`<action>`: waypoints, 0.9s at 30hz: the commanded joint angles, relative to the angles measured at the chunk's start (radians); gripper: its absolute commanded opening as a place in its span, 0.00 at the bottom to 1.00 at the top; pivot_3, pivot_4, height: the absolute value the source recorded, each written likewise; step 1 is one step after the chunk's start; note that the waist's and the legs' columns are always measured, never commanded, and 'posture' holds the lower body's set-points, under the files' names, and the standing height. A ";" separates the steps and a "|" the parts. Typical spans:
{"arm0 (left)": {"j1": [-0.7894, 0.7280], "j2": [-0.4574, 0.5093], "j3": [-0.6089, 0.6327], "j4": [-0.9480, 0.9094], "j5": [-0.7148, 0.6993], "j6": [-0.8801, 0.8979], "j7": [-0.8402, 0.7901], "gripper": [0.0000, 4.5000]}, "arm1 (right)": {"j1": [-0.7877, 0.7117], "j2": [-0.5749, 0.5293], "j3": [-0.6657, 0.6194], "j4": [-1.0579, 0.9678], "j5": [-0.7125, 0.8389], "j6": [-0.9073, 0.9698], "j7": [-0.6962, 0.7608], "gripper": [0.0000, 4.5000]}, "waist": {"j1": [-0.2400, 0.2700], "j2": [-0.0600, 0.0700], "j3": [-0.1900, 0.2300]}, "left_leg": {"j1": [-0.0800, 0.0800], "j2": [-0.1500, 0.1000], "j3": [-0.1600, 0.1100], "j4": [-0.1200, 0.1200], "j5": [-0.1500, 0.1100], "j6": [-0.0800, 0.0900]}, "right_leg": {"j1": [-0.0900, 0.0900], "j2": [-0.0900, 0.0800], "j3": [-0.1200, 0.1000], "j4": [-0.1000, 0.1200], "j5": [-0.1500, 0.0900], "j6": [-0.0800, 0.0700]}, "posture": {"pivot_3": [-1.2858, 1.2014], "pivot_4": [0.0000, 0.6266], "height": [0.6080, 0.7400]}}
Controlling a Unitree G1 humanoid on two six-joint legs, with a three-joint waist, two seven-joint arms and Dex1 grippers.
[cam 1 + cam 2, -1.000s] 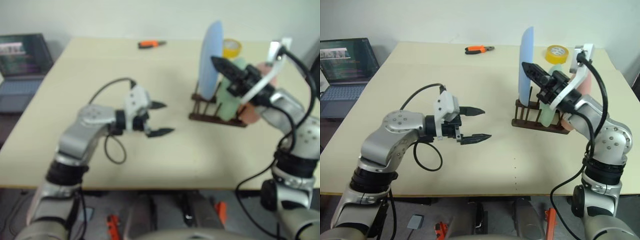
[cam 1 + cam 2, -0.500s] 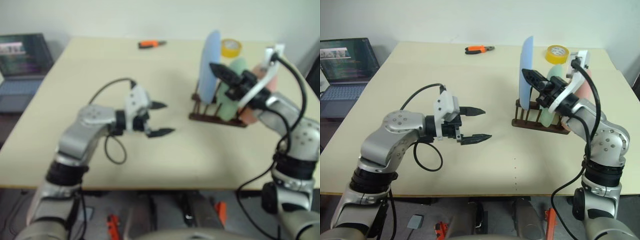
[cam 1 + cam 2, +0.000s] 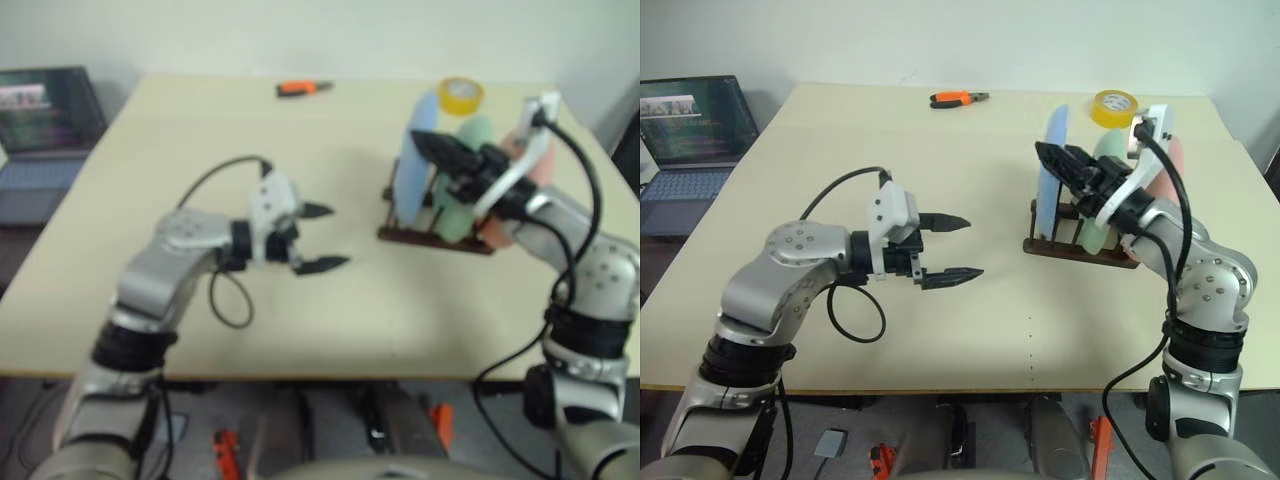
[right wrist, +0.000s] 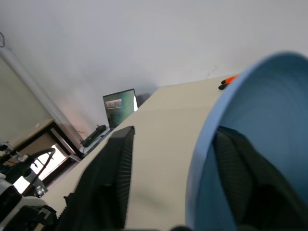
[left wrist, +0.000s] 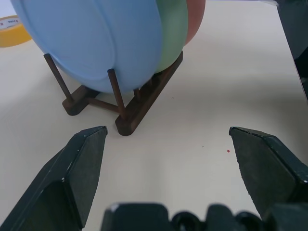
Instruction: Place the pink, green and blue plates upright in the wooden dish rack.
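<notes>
The light blue plate (image 3: 1051,180) stands upright in the leftmost slot of the wooden dish rack (image 3: 1080,250). To its right the mint green plate (image 5: 173,33) and the pink plate (image 3: 1175,160) also stand on edge in the rack. My right gripper (image 4: 173,132) is open at the blue plate's top rim. The rim passes between its fingers, and one finger stands clear of the plate. My left gripper (image 3: 955,247) hovers open over the table to the left of the rack, pointing at it, with nothing between its fingers (image 5: 79,163).
A yellow tape roll (image 3: 1115,107) lies just behind the rack. Orange-handled pliers (image 3: 958,98) lie at the table's far edge. An open laptop (image 3: 690,130) sits on a lower surface off the left side.
The blue plate has dropped from raised above the rack down into its slot. My right gripper came down with it and opened its fingers. The left arm kept still.
</notes>
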 commanded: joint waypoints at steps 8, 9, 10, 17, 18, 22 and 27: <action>-0.002 0.004 0.018 -0.045 -0.009 -0.007 0.013 1.00 | -0.011 -0.024 0.001 -0.032 -0.041 -0.029 0.033 0.85 | 0.000 0.000 0.000 | 0.000 0.000 0.000 -0.001 0.000 0.000 | 0.000 0.000 0.000 0.000 0.000 0.000 | 0.52 0.24 1.00; -0.001 0.004 0.017 -0.045 -0.009 -0.008 0.013 1.00 | -0.015 -0.025 0.002 -0.034 -0.052 -0.034 0.032 0.85 | 0.000 0.000 0.000 | 0.000 0.000 0.000 -0.001 0.000 0.000 | 0.000 0.000 0.000 0.000 0.000 0.000 | 0.52 0.24 1.00; 0.000 0.005 0.017 -0.045 -0.009 -0.007 0.013 1.00 | -0.019 -0.025 0.002 -0.036 -0.058 -0.036 0.030 0.85 | 0.000 0.000 0.000 | 0.000 0.000 0.000 -0.001 0.000 0.000 | 0.000 0.000 0.000 0.000 0.000 0.000 | 0.52 0.24 1.00; -0.003 0.003 0.013 -0.045 -0.007 -0.006 0.013 1.00 | -0.028 -0.054 0.027 -0.056 -0.103 -0.033 0.048 0.85 | 0.000 0.000 0.000 | 0.000 0.000 0.000 -0.001 0.000 0.000 | 0.000 0.000 0.000 0.000 0.000 0.000 | 0.52 0.24 1.00; -0.004 0.003 0.013 -0.045 -0.007 -0.006 0.013 1.00 | -0.027 -0.058 0.030 -0.059 -0.109 -0.033 0.051 0.85 | 0.000 0.000 0.000 | 0.000 0.000 0.000 -0.001 0.000 0.000 | 0.000 0.000 0.000 0.000 0.000 0.000 | 0.52 0.24 1.00; -0.002 0.005 0.013 -0.045 -0.006 -0.008 0.012 1.00 | -0.021 -0.073 0.043 -0.072 -0.132 -0.031 0.067 0.85 | 0.000 0.000 0.000 | 0.000 0.000 0.000 -0.001 0.000 0.000 | 0.000 0.000 0.000 0.000 0.000 0.000 | 0.52 0.24 1.00; -0.005 0.004 0.013 -0.043 -0.007 -0.008 0.011 1.00 | -0.015 -0.094 0.046 -0.077 -0.152 -0.034 0.085 0.85 | 0.000 0.000 0.000 | 0.000 0.000 0.000 -0.001 0.000 0.000 | 0.000 0.000 0.000 0.000 0.000 0.000 | 0.52 0.24 1.00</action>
